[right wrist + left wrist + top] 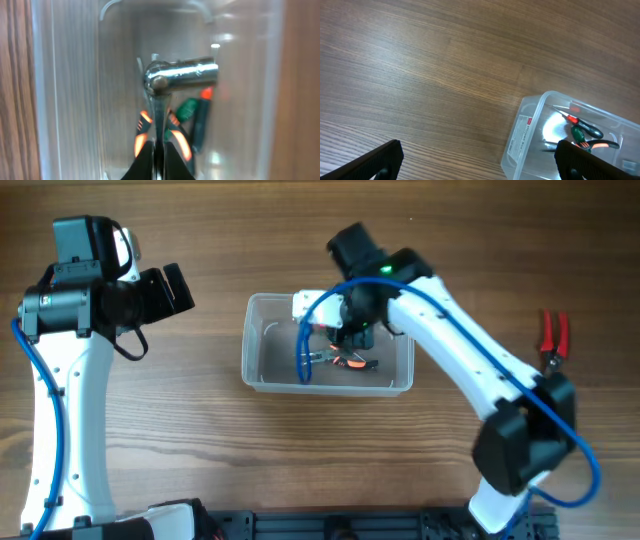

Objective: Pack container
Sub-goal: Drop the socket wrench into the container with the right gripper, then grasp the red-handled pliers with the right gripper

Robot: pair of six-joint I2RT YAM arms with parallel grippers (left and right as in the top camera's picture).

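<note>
Inside the one container (264, 356), right hand (159, 153) pinches one chrome wrench (182, 75); left hand (479, 146) spread.

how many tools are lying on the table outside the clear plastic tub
1: red-handled pliers on the wooden table, right side, apart from the clear rectangular plastic tub. The white right arm may hide more.

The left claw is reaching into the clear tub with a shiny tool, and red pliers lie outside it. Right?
No, it's the right claw reaching into the clear tub with a shiny tool; the left claw hangs off to the side. Red pliers do lie outside it. The overhead view shows this.
</note>
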